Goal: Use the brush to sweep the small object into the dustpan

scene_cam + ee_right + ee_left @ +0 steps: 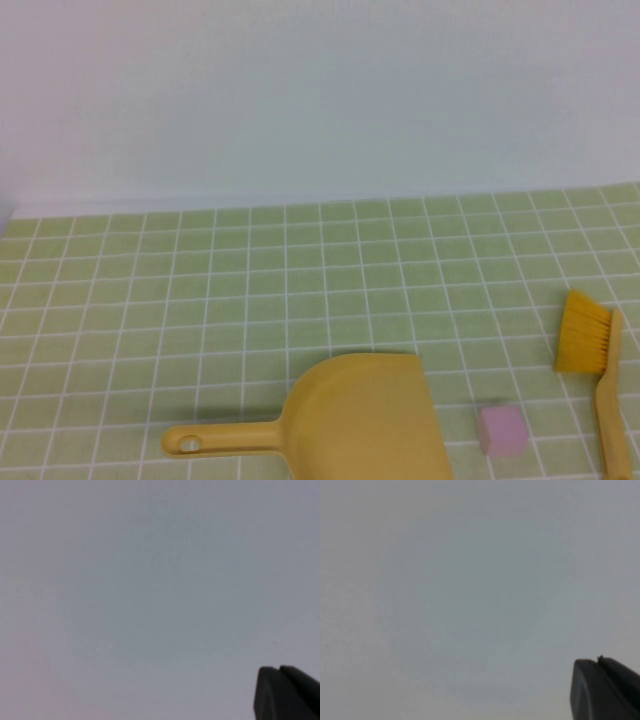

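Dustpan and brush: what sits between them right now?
High view: the pink cube lies between dustpan and brush, touching neither. Neither gripper shows there.

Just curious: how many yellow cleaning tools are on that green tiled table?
2: the dustpan at the near middle, and the brush at the near right. Neither gripper touches them.
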Available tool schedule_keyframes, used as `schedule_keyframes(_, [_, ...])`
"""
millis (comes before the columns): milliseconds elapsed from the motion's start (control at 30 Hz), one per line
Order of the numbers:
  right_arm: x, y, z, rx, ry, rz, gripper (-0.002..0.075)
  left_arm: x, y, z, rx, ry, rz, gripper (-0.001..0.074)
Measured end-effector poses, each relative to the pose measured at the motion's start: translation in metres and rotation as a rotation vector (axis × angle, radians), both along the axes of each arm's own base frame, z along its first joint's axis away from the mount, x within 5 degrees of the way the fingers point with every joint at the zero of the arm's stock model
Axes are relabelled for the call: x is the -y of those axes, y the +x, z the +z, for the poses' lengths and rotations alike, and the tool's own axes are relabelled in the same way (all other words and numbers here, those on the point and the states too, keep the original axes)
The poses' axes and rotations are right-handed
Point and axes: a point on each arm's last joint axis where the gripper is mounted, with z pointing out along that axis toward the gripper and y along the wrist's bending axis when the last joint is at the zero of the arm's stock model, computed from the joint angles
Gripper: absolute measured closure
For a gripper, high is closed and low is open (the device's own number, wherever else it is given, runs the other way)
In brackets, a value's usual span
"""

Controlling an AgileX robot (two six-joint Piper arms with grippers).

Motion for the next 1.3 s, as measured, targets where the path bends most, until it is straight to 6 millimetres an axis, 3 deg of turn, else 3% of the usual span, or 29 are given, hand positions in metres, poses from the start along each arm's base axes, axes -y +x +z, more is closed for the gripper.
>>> schedule_keyframes(233, [0.003,-0.005,0.023,-0.159,-0.05,-0.051,0.0728,0.002,-0.002,0.032,-0.115,0.083,0.011,0.0735])
schedule_keyframes(500, [0.005,0.023,0.025,-0.528,-0.026,-0.066,0.0728,0.004,0.022,0.049,-0.5,0.225,0.012,0.0735])
schedule_keyframes(633, [0.003,0.047,0.025,-0.703,-0.012,-0.053,0.0728,0.005,0.04,0.047,-0.559,0.307,0.019,0.0735])
schedule_keyframes(800, [-0.005,0.082,0.021,-0.95,-0.001,0.007,0.0728,0.007,0.058,0.042,-0.589,0.243,-0.003,0.0735])
schedule_keyframes(1067, [-0.021,0.149,-0.008,-1.475,-0.059,0.165,0.0728,0.009,0.077,0.033,-0.679,0.191,-0.03,0.0735])
schedule_keyframes(1300, [-0.031,0.195,-0.036,-1.69,-0.033,0.26,0.0728,0.011,0.076,0.03,-0.711,0.11,-0.065,0.0735])
